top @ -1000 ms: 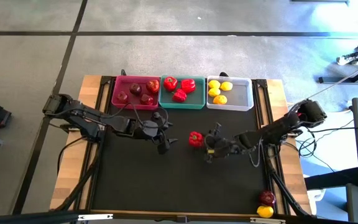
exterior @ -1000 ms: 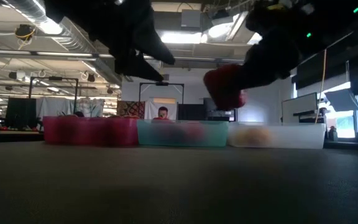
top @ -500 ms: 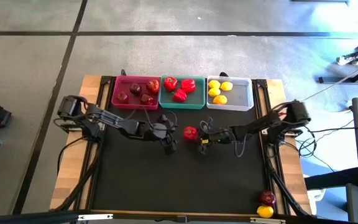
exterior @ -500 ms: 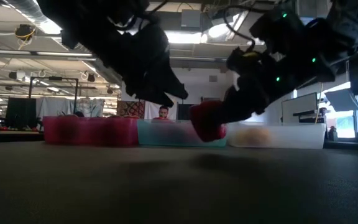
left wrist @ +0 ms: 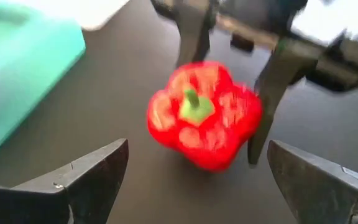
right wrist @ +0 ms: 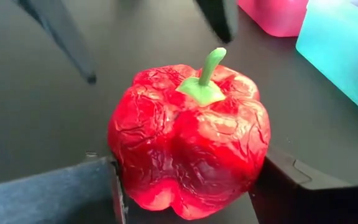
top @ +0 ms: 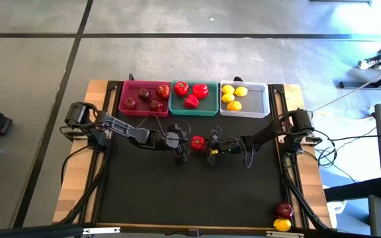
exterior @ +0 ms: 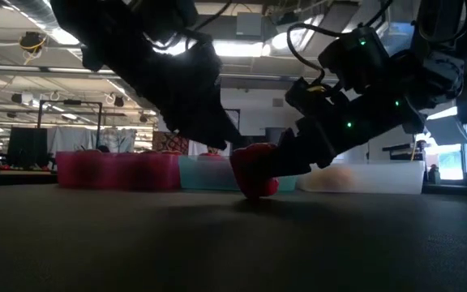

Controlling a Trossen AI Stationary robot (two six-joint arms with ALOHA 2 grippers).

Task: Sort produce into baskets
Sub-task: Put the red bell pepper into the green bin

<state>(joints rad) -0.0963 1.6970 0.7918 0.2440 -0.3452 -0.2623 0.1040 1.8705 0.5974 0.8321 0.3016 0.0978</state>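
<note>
My right pincer is clamped on the lumpy bright red bell pepper at mid-frame in the high view, toward the top of the black table, below the teal green plastic basket. My left pincer gapes wide just left of it, fingers apart.

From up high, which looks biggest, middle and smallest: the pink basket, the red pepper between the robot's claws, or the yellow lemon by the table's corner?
1. pink basket, clearly the biggest.
2. red pepper.
3. lemon.
The pepper and the lemon look nearly alike from up there, so their order is unsure.
</note>
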